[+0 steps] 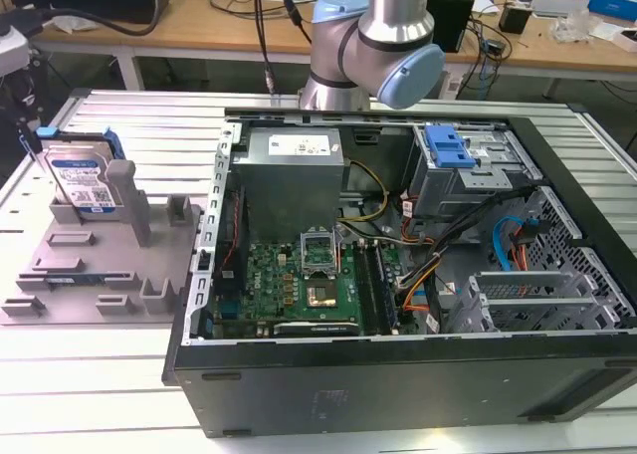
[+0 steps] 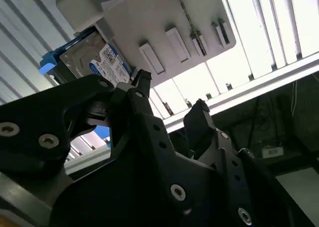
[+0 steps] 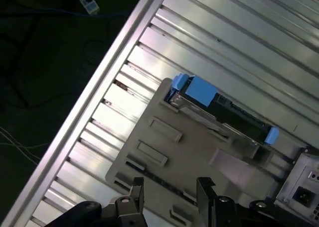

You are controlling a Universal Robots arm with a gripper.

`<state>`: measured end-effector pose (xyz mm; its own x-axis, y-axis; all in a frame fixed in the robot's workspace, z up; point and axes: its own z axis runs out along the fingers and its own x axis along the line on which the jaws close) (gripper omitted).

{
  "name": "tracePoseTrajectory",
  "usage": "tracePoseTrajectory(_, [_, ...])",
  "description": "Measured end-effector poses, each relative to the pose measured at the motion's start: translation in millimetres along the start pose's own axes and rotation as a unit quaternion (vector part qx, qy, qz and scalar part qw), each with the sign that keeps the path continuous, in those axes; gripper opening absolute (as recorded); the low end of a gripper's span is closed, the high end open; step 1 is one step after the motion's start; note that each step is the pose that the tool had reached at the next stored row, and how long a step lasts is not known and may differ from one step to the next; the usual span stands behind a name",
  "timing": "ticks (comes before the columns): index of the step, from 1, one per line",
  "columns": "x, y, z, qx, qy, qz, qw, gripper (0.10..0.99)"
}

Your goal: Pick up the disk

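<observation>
- Disk point(image 1: 85, 180) pick-up is, by my reading, at the approach step. The hard drive is ungrasped and stands on edge in a slot at a far corner of the grey holder tray point(image 1: 90, 275), on the exterior view's left.
- Slatted metal surface point(image 1: 100, 384) carries everything.
- Open computer case point(image 1: 398, 394) takes the middle and the exterior view's right, just beside the holder tray.
- Robot arm point(image 1: 383, 46) rises behind the computer case.
- Seen from above in the first wrist view, the holder tray point(image 3: 189, 147) has the disk point(image 3: 234, 118) along the side away from the fingers point(image 3: 135, 187), thin top edge up.
- Empty hand point(image 3: 170, 184): its two fingers are apart with a clear gap and touch nothing. In the second wrist view the hand point(image 2: 170, 92) hangs off the tray, the disk point(image 2: 94, 57) beyond its tips, not between them.
- Grey post point(image 1: 124, 190) stands just beside the drive. A grasp, I judge, calls for the gap to be lined up over the top edge, with the fingers straddling the flat faces clear of this post.
</observation>
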<state>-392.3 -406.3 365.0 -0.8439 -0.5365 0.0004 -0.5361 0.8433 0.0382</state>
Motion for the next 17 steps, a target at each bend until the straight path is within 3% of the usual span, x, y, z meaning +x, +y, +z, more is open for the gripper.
tracePoseTrajectory(2, [0.0,0.0,0.0,0.0000,0.0010,-0.026,0.9997,0.541])
tracePoseTrajectory(4, [0.0,-0.1,0.1,0.0003,0.0021,-0.064,0.9979,0.541])
tracePoseTrajectory(5, [0.0,0.0,0.1,0.0003,0.0029,-0.085,0.9964,0.541])
tracePoseTrajectory(9, [0.0,0.0,0.2,0.0003,0.0044,-0.126,0.9920,0.541])
tracePoseTrajectory(14, [0.0,0.0,0.4,0.0003,0.0064,-0.177,0.9842,0.541])
tracePoseTrajectory(17, [0.0,0.0,0.4,0.0003,0.0078,-0.214,0.9768,0.541])
